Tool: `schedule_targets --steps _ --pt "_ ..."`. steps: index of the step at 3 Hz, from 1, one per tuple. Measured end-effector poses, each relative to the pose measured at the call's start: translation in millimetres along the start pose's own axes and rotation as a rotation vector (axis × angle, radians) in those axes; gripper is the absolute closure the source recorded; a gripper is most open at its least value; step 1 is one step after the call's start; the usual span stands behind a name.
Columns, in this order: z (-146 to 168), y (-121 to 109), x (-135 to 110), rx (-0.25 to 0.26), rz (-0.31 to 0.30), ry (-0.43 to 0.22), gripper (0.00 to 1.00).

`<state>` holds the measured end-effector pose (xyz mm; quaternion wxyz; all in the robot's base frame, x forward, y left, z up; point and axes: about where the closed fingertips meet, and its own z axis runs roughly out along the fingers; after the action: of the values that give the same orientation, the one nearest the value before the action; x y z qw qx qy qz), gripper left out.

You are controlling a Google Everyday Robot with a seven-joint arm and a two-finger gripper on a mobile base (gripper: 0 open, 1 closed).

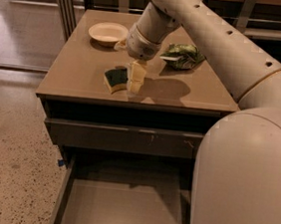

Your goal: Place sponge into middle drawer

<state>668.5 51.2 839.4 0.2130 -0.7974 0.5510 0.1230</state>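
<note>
The sponge point(115, 78), dark green on top with a pale yellow body, lies on the brown table top point(79, 72) near its front edge. My gripper point(136, 79) points down at the table and stands right at the sponge's right edge, touching or nearly touching it. The middle drawer point(120, 209) is pulled out below the table front, a shallow grey-brown tray with a bare floor. The arm reaches in from the upper right.
A green foil snack bag point(182, 56) lies on the table right of the gripper. A pale bowl point(108, 32) stands at the back left. A shut drawer front point(122, 138) sits above the open drawer. My robot body point(246, 180) fills the right foreground.
</note>
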Motion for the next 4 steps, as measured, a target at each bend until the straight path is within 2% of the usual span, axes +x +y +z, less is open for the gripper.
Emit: schedule_targets --steps 1,4 --pt "6.2 4.3 2.2 -0.031 0.019 -0.009 0.0" --pt "19.3 6.9 4.4 -0.077 0.036 -0.025 0.0"
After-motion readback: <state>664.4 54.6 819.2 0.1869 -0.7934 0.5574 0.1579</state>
